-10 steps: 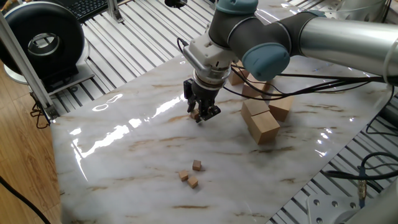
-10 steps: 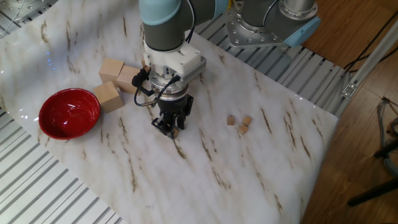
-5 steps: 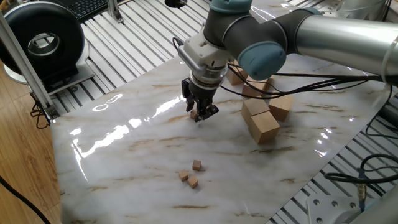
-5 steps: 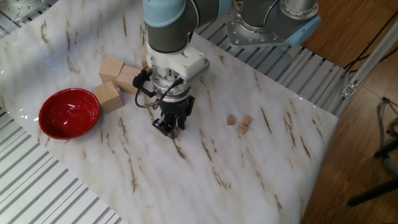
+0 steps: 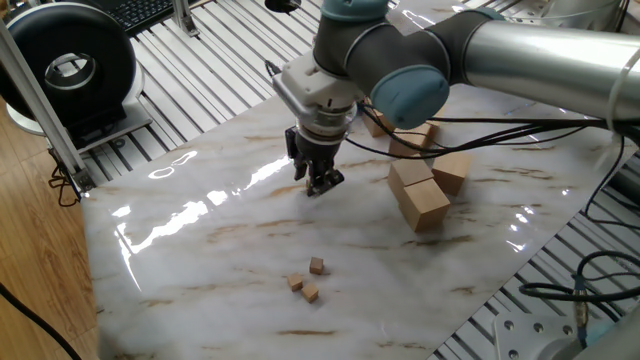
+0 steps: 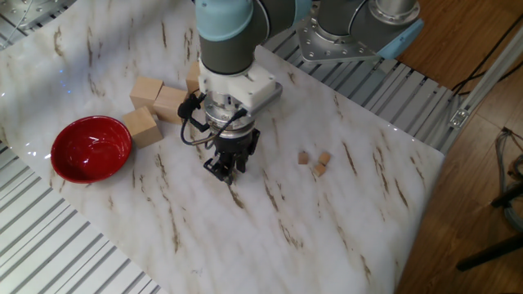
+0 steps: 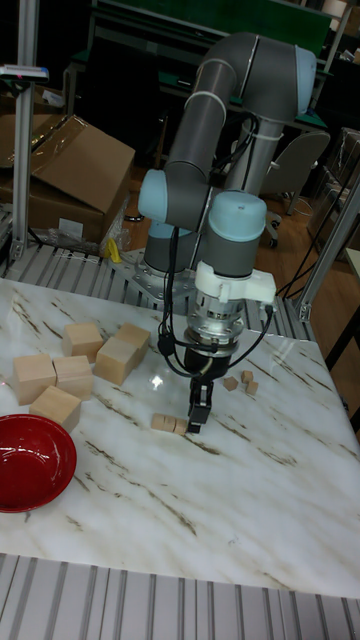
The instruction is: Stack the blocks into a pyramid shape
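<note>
Hanging tip-down over the glossy, veined marble tabletop (image 5: 200,250), the dark two-finger gripper (image 5: 320,183) stands well apart from three tiny tan wooden cubes (image 5: 308,282), which lie loose in a tight cluster with nothing stacked. A fourth small tan piece (image 7: 165,423) shows right at the fingertips, and I cannot tell whether the fingers pinch it or just stand beside it. Compared with a second ago the wrist has slid slightly sideways; the cluster, the large pale blocks (image 5: 420,195) and the shiny red bowl (image 6: 90,149) haven't budged.
</note>
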Robot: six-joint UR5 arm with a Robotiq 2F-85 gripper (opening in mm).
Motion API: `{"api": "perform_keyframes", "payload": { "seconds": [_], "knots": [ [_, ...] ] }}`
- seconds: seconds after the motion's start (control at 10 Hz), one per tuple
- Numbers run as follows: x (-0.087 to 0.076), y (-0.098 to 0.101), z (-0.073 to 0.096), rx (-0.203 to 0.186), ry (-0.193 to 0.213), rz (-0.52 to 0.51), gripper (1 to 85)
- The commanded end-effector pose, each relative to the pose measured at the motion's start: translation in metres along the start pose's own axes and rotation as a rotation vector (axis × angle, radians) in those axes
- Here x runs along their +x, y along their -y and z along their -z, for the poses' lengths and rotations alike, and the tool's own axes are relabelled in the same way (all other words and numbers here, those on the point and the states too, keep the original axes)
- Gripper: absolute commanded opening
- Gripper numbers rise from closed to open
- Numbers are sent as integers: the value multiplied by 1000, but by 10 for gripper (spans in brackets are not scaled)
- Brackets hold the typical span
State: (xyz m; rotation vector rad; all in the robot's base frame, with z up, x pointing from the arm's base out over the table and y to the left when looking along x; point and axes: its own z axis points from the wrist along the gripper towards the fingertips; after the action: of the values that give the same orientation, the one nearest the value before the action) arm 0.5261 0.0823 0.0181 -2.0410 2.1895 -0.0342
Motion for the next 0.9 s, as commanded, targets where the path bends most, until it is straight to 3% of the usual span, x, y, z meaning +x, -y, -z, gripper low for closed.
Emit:
{"api": "perform_keyframes", "payload": {
  "seconds": [0.0, 0.4, 0.6, 0.8],
  "knots": [
    [-12, -1, -3, -9, 21, -53, 390],
    [-9, -12, -7, -34, 26, -94, 380],
    [11, -14, -6, -39, -48, -80, 343],
    [10, -15, -7, -42, -43, -90, 337]
  ]
}}
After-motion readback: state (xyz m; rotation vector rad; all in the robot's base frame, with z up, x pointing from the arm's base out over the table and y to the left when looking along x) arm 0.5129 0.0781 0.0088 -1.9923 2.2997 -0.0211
